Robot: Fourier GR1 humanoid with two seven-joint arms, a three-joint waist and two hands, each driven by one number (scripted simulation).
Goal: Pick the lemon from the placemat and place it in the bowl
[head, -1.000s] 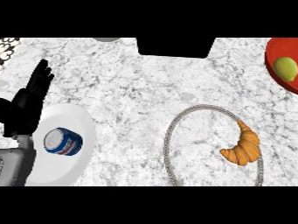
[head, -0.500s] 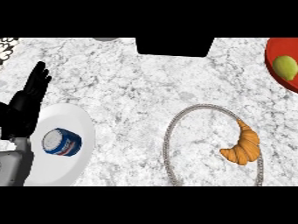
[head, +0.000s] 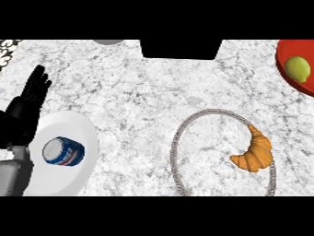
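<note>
The lemon [head: 297, 69], yellow-green, lies inside the red bowl [head: 307, 87] at the upper right edge of the marble counter [head: 152, 97]. The placemat [head: 186, 138], marble-patterned with a grey braided rim, sits lower right of centre and carries a croissant [head: 254, 150] on its right side. At the left edge the left hand [head: 20, 115] rests released, fingers straight and pointing up, just beside a white plate [head: 74, 126] that holds a blue-and-white can [head: 62, 151]. The right hand does not show.
</note>
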